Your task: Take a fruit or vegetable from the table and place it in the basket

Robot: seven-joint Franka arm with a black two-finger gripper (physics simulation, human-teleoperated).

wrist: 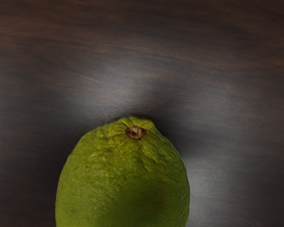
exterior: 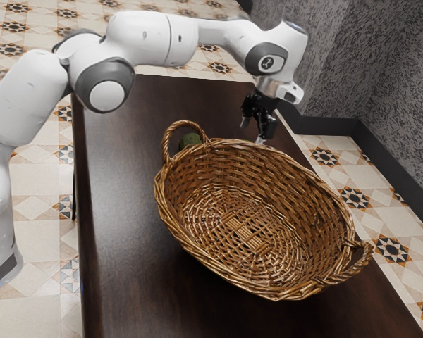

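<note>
Exterior view: gripper (exterior: 254, 132) is hanging beyond the wicker basket's (exterior: 170, 217) far rim, fingers standing apart, dark-green item (exterior: 190, 140) sitting behind one handle; wrist view: green fruit (wrist: 123, 179) is lying on dark wooden table (wrist: 217, 56), just under the hand.

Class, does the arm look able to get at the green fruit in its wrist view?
Probably yes: the open gripper hangs just past the basket in the exterior view, and nothing seems to cover the green fruit.
</note>
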